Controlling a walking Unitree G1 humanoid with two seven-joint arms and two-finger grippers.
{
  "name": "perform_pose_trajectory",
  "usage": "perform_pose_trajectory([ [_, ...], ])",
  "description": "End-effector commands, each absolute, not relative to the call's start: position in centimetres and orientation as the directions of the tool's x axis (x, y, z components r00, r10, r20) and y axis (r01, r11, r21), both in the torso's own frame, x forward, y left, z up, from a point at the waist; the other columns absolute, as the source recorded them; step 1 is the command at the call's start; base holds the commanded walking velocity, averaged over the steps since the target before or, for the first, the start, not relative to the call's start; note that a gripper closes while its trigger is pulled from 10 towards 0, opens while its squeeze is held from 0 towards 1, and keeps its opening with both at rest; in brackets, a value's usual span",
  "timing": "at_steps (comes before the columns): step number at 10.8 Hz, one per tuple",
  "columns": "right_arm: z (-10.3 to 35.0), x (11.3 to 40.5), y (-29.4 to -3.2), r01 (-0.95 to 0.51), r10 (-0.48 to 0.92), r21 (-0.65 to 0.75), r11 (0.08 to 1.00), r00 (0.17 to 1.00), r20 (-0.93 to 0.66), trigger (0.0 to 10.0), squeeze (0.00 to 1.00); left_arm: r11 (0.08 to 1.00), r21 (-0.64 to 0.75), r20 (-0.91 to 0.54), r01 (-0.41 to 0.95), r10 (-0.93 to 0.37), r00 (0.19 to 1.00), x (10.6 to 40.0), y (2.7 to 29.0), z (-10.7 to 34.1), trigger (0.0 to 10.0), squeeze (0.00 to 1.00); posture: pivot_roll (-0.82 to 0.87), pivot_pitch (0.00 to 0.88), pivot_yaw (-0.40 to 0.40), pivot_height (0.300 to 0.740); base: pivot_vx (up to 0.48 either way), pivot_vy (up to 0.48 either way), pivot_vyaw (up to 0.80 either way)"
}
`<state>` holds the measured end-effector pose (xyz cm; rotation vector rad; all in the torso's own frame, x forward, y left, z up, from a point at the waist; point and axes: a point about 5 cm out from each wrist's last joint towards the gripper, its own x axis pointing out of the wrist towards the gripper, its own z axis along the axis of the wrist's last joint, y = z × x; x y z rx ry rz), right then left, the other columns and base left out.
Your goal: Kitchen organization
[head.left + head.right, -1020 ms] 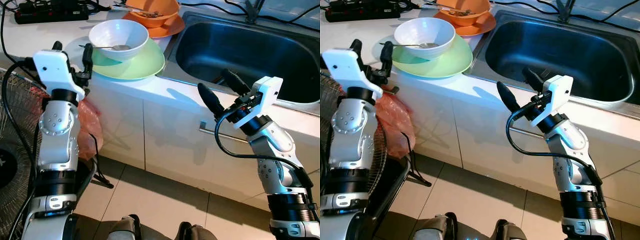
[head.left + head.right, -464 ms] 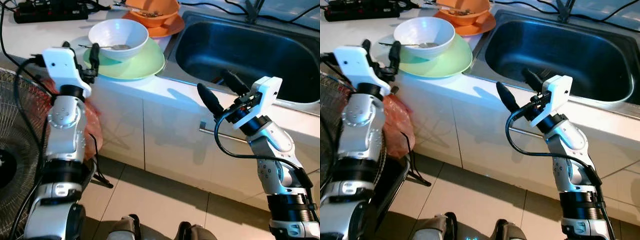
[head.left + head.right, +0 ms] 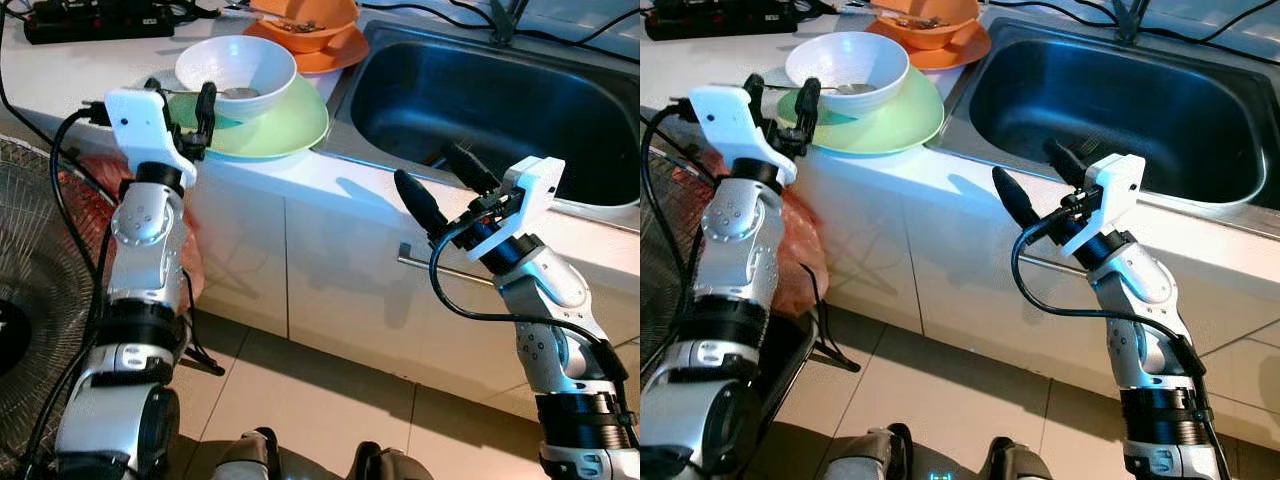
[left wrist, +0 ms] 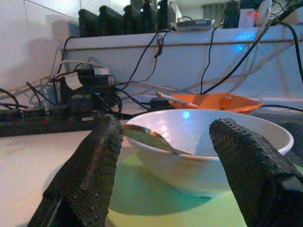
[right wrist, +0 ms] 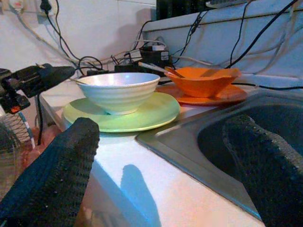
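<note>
A white bowl with a metal spoon in it stands on a green plate on the counter, left of the steel sink. Behind them an orange bowl rests on an orange plate. My left gripper is open at the plate's near-left rim, level with the bowl. In the left wrist view the bowl sits just beyond my two fingers. My right gripper is open in front of the counter, by the sink's front edge, holding nothing.
A black power strip with cables lies at the counter's back left. A floor fan and a red plastic bag stand by the cabinet on the left. A cabinet handle runs below my right gripper.
My left gripper has moved right and forward, from the counter's edge up to the green plate's rim. The right arm has stayed where it was.
</note>
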<state>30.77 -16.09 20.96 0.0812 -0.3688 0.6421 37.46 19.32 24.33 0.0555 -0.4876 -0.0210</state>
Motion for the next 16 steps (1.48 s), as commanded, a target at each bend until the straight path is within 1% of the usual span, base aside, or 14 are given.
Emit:
perform_pose_trajectory([
  [1, 21.01, 30.44, -16.24, -0.599, 0.568, -0.033, 0.800, 0.739, 0.363, 10.0, 0.00, 0.998, 0.058, 0.476, 0.028, -0.052, 0.878, 37.62, 18.88, 24.48, 10.0, 0.00, 0.01, 0.205, -0.048, 0.740, 0.000, 0.000, 0.00],
  [2, 20.93, 30.39, -16.30, -0.597, 0.566, -0.031, 0.802, 0.742, 0.360, 10.0, 0.00, 0.998, 0.059, 0.482, 0.024, -0.049, 0.875, 37.74, 18.88, 24.56, 10.0, 0.00, 0.01, 0.205, -0.047, 0.740, 0.000, 0.000, 0.00],
  [3, 20.90, 30.38, -16.30, -0.597, 0.566, -0.030, 0.802, 0.742, 0.359, 10.0, 0.00, 0.998, 0.059, 0.483, 0.021, -0.047, 0.874, 37.81, 18.94, 24.67, 6.0, 0.00, 0.01, 0.206, -0.048, 0.740, 0.000, 0.000, 0.00],
  [4, 20.87, 30.35, -16.31, -0.597, 0.566, -0.029, 0.802, 0.743, 0.357, 10.0, 0.00, 0.998, 0.061, 0.485, 0.017, -0.044, 0.873, 37.89, 19.02, 24.70, 3.7, 0.00, 0.01, 0.206, -0.047, 0.740, 0.000, 0.000, 0.00],
  [5, 20.83, 30.34, -16.31, -0.597, 0.567, -0.028, 0.802, 0.744, 0.354, 10.0, 0.00, 0.998, 0.061, 0.488, 0.011, -0.040, 0.872, 37.96, 19.11, 24.71, 2.5, 0.00, 0.01, 0.206, -0.047, 0.740, 0.000, 0.000, 0.00],
  [9, 20.71, 30.34, -16.31, -0.598, 0.571, -0.035, 0.801, 0.744, 0.346, 10.0, 0.00, 0.998, 0.060, 0.506, -0.001, -0.030, 0.862, 37.95, 19.11, 24.98, 1.3, 0.00, 0.01, 0.203, -0.051, 0.740, 0.000, 0.000, 0.00],
  [14, 20.71, 30.48, -16.31, -0.596, 0.569, -0.036, 0.802, 0.745, 0.347, 10.0, 0.00, 0.998, 0.061, 0.519, -0.008, -0.025, 0.855, 38.00, 19.14, 25.37, 0.9, 0.00, 0.01, 0.192, -0.051, 0.740, 0.000, 0.000, 0.00],
  [15, 20.71, 30.50, -16.32, -0.596, 0.569, -0.036, 0.803, 0.746, 0.347, 10.0, 0.00, 0.998, 0.061, 0.519, -0.008, -0.025, 0.854, 38.02, 19.13, 25.38, 0.0, 0.00, 0.01, 0.192, -0.050, 0.740, 0.000, 0.000, 0.00],
  [16, 20.72, 30.54, -16.32, -0.595, 0.568, -0.037, 0.803, 0.746, 0.346, 10.0, 0.00, 0.998, 0.061, 0.520, -0.008, -0.025, 0.854, 38.04, 19.12, 25.41, 0.0, 0.00, 0.01, 0.192, -0.051, 0.740, 0.000, 0.000, 0.00],
])
